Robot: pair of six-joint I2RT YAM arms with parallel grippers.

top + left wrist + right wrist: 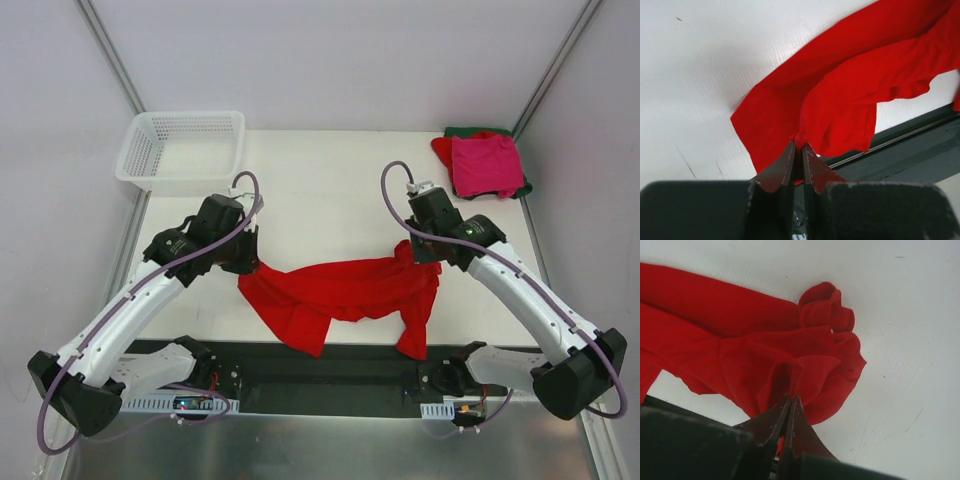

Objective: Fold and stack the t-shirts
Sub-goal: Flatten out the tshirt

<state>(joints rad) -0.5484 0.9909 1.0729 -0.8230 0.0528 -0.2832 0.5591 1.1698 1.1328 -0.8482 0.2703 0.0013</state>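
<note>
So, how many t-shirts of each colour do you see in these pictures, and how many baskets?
bright red t-shirt: 1
magenta-pink t-shirt: 1
red t-shirt: 1
dark green t-shirt: 1
white basket: 1
Total: 5

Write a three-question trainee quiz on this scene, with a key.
1. True or false: the left gripper and the right gripper are both shut on the red shirt.
2. Which colour tops the stack at the far right? A green, B magenta, C white.
3. Fill in: the basket stands far back on the ___ side.
Key: 1 true; 2 B; 3 left.
</note>
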